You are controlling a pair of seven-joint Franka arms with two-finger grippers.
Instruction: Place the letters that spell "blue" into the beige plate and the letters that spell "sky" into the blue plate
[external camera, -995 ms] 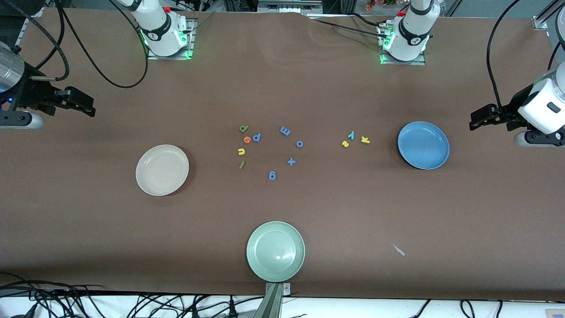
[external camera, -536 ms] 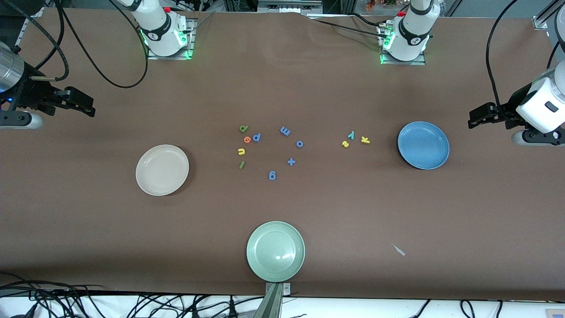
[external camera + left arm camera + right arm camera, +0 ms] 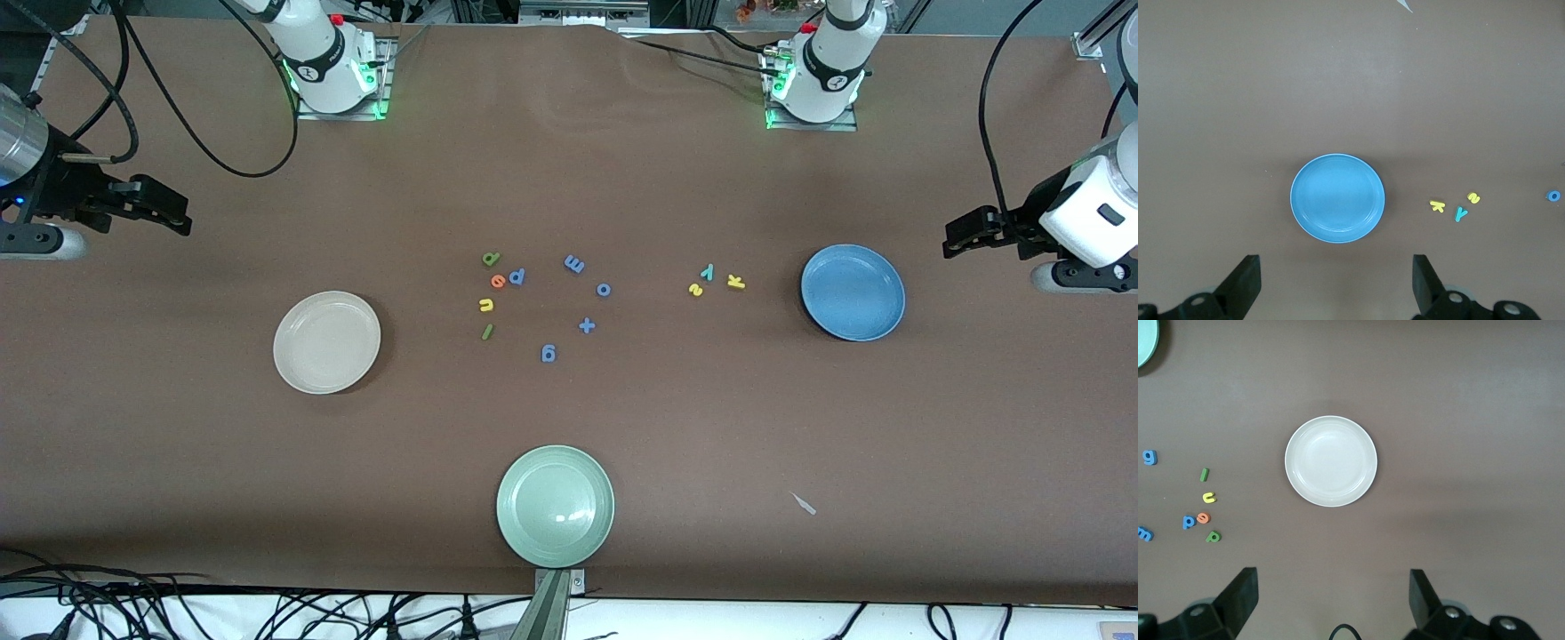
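Observation:
The beige plate [image 3: 326,342] lies empty toward the right arm's end, the blue plate [image 3: 853,292] empty toward the left arm's end. Green b [image 3: 490,259], orange e [image 3: 498,281], yellow u [image 3: 486,305] and green l [image 3: 486,332] lie mid-table. Yellow s [image 3: 696,289], teal y [image 3: 708,271] and yellow k [image 3: 735,282] lie beside the blue plate. My left gripper [image 3: 953,242] hangs open and empty over the table's end, the blue plate [image 3: 1337,198] below it. My right gripper [image 3: 182,220] hangs open and empty at the other end, the beige plate [image 3: 1331,461] below it.
Blue p [image 3: 516,276], m [image 3: 574,264], o [image 3: 604,290], a plus sign [image 3: 587,326] and g [image 3: 548,354] lie among the letters. A pale green plate [image 3: 555,506] sits at the table edge nearest the front camera. A small pale scrap [image 3: 804,504] lies on the cloth.
The left arm's wrist has shifted slightly. The right arm, the letters and the plates have not moved.

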